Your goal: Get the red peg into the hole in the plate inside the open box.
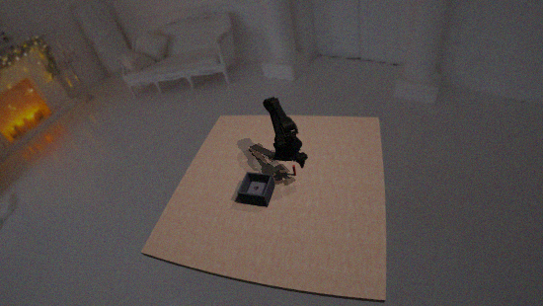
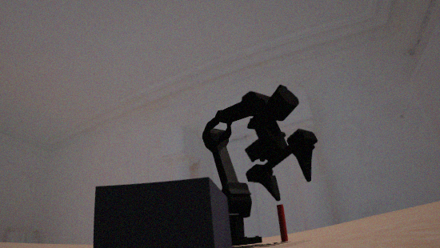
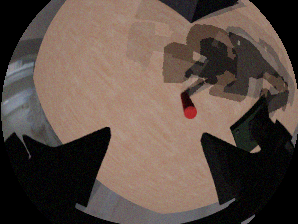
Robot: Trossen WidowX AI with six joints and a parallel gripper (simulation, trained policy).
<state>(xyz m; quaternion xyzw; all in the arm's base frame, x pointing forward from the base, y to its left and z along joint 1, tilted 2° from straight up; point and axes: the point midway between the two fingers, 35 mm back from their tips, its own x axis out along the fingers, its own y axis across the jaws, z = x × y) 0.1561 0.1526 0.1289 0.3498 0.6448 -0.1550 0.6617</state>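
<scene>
The red peg (image 1: 294, 170) (image 2: 282, 224) (image 3: 189, 111) stands upright on the table, outside the box. The open dark box (image 1: 254, 199) (image 2: 152, 216) sits beside it. In the top view the light plate (image 1: 251, 191) with its small dark hole shows at the box's bottom; the exterior view shows only the outer walls. My gripper (image 2: 294, 190) (image 3: 158, 135) is open and empty, tilted, above the height of the peg. In the exterior view one fingertip appears just over the peg's top. In the wrist view the peg lies ahead of the fingertips, toward the right finger.
The wooden table top (image 1: 326, 237) carries the box, the peg and the arm's base. The arm's shadow (image 1: 264, 160) (image 3: 220, 60) falls beside the peg. A dark corner, seemingly the box, shows at the wrist view's top edge. A bench and a fireplace stand in the background.
</scene>
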